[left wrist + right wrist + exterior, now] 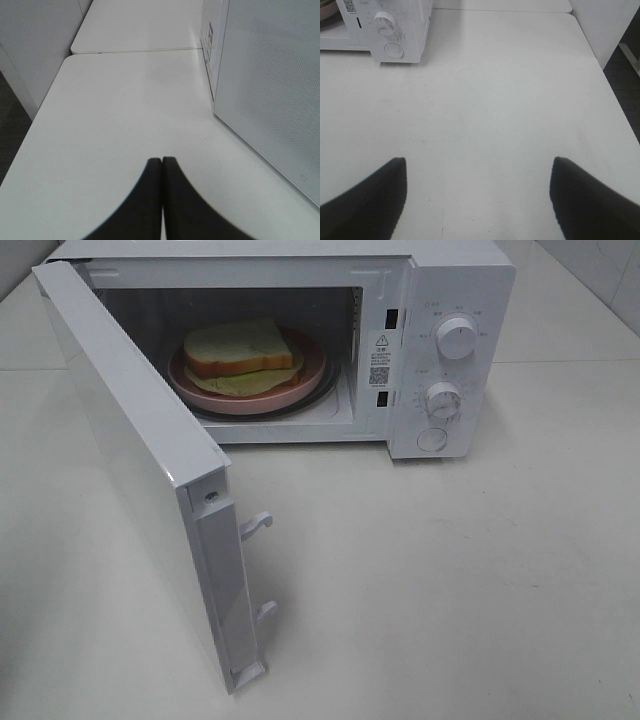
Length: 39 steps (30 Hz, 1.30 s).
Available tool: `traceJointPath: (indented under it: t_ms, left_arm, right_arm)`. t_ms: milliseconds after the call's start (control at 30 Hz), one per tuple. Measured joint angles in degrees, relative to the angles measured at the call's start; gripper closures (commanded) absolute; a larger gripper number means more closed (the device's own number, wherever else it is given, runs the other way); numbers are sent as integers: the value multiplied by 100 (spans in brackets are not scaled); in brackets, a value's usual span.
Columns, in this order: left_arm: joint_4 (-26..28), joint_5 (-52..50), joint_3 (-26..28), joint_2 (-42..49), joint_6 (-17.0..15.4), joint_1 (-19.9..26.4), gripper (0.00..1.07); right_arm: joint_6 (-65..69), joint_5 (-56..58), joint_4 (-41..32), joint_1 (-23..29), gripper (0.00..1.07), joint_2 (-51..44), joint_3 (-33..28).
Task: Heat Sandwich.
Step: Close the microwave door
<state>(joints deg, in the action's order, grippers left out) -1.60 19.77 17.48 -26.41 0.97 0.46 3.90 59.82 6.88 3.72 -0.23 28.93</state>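
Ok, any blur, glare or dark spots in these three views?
Exterior high: sharp, evenly lit, the microwave cavity shaded around the sandwich. Left wrist: the shut left pincer is a soft black blur. Right wrist: the open right pincer blurs likewise; no glare.

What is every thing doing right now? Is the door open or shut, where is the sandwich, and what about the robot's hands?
microwave door: wide open.
sandwich: lying on the plate, inside the microwave.
pink plate: inside the microwave, with the sandwich on it.
left hand: shut, holding nothing, above the table.
right hand: open, empty, above the table.
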Motion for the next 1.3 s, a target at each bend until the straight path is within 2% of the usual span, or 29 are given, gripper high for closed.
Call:
traceJointPath:
  t_ms: [133, 267, 567, 800, 1033, 1300]
  left_arm:
    - [0, -682, -258, -281, 11, 0, 107]
    - [-17, -2160, -561, -940, 17, 0, 107]
    - [-80, -3684, -567, -2263, 17, 0, 107]
    - [-86, -4429, -567, -3037, 17, -74, 107]
    - [-160, -5265, -567, -3965, 17, -590, 107]
    - [-246, -5626, -275, -4796, 17, -859, 107]
  right_arm:
    - [0, 0, 0, 0, 31, 0, 0]
    - [0, 0, 0, 0, 31, 0, 0]
    - [0, 0, 0, 0, 31, 0, 0]
    - [0, 0, 0, 0, 31, 0, 0]
    - [0, 0, 0, 0, 31, 0, 0]
    - [0, 0, 0, 0, 31, 0, 0]
